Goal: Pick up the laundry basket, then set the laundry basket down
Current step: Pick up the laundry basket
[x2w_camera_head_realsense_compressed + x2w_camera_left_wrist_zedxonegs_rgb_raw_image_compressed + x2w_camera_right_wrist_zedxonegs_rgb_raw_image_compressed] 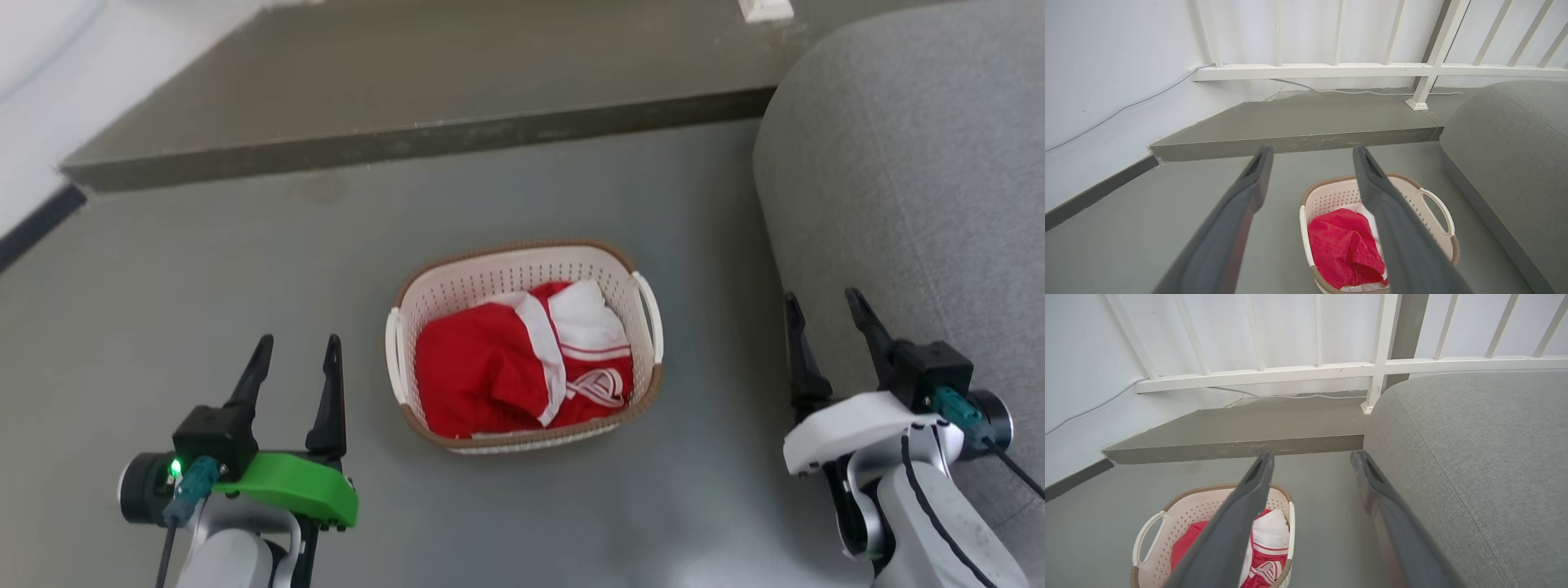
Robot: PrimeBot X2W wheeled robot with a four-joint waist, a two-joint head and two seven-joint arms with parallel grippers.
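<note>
Grey floor is seen running up to a raised step, with a white railing behind it and a grey sofa at the robot's right. The laundry basket is found standing on the floor between the two arms, well apart from both, and is loaded with red and white clothing. The left gripper is held low, its fingers spread with nothing between them. The right gripper is held just beside the sofa, its fingers likewise spread and empty.

The basket is judged light and fairly stiff, though its perforated plastic walls may flex if squeezed, and the soft load is expected to shift little. The left handle and the right handle are judged the natural places to be gripped, one per arm, so that the basket can be raised level. A pinch on the woven-look rim is judged less secure.
</note>
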